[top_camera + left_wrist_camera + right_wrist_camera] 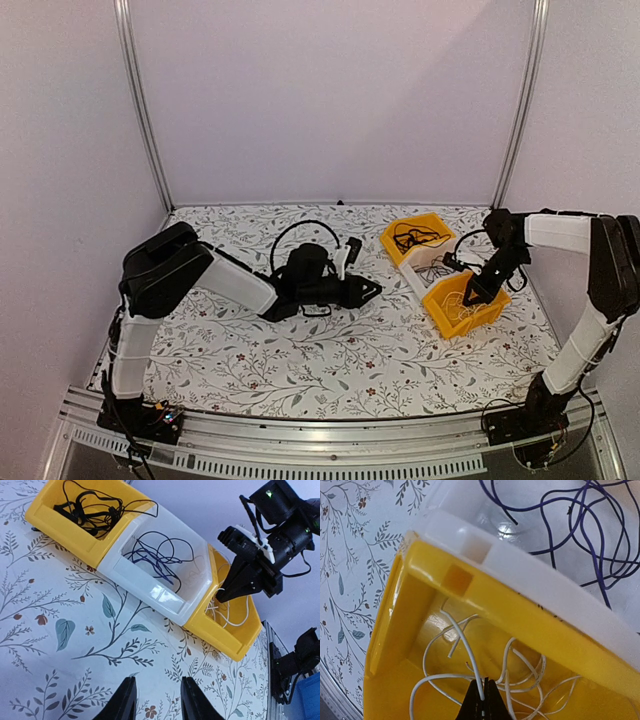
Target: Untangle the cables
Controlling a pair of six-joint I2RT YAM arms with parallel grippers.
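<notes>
Overhead view onto table (300, 370), left wrist looking across, right wrist close (bins (225, 637) shared)

Behind the middle bin (150, 587), the far bin (60, 527) holds cables (90, 510); before it, the near bin (220, 637) holds cables and the right gripper (483, 697).

Right claw (483, 702) closed, pinching one strand of thin white cables (465, 645) looped inside yellow plastic bin (390, 630); adjoining translucent white bin (535, 575) holds thin dark purple cables (592, 530); both rest on floral-patterned tabletop (355, 545).
</notes>
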